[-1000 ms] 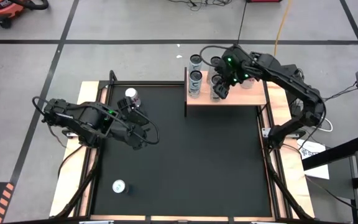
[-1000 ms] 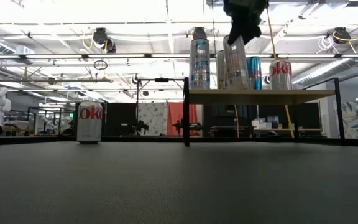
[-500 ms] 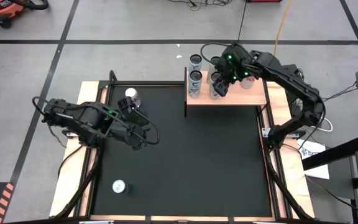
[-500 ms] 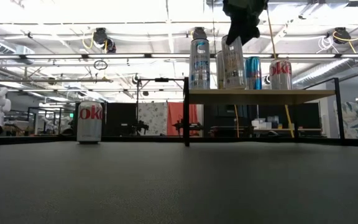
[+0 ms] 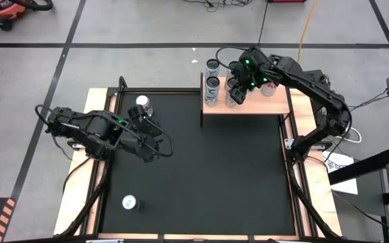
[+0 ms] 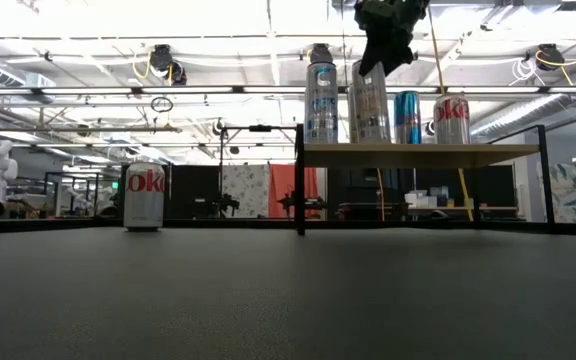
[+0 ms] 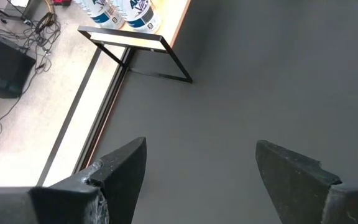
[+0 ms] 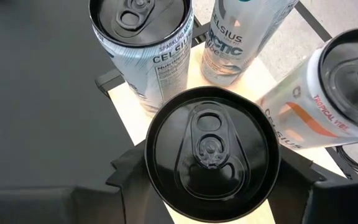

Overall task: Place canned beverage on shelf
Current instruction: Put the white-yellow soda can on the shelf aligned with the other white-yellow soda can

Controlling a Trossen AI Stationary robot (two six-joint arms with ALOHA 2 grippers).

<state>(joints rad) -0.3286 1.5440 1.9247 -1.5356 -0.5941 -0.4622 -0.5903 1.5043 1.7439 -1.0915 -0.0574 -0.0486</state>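
My right gripper (image 5: 238,84) is over the light-wood shelf (image 5: 275,108) at the far right, shut on a silver black-topped can (image 8: 211,152), which stands among other cans (image 5: 212,86) on the shelf. In the low view this can (image 6: 370,100) is upright with its base at the shelf top (image 6: 418,155). My left gripper (image 7: 201,168) hangs open over the black mat's left part (image 5: 201,175), holding nothing. A Diet Coke can (image 6: 144,196) stands on the mat at the far left. My right gripper pinches the can's wall just under its top rim (image 8: 160,186), one finger (image 8: 126,177) on each side. The fingers come slanting down from above. The can is upright, its base level with the shelf top; whether it rests there I cannot tell.
Two tall Celsius cans (image 8: 148,43) and an orange-striped one (image 8: 328,93) stand close around the held can. More cans (image 6: 451,118) are at the shelf's right. Another can (image 5: 129,202) stands near the mat's near left corner. The mat's middle is bare.
My right gripper has carried the can a little toward the shelf's left end, close to the tall cans. The can leaned a second ago and is upright now. The gripper has stayed shut on it.
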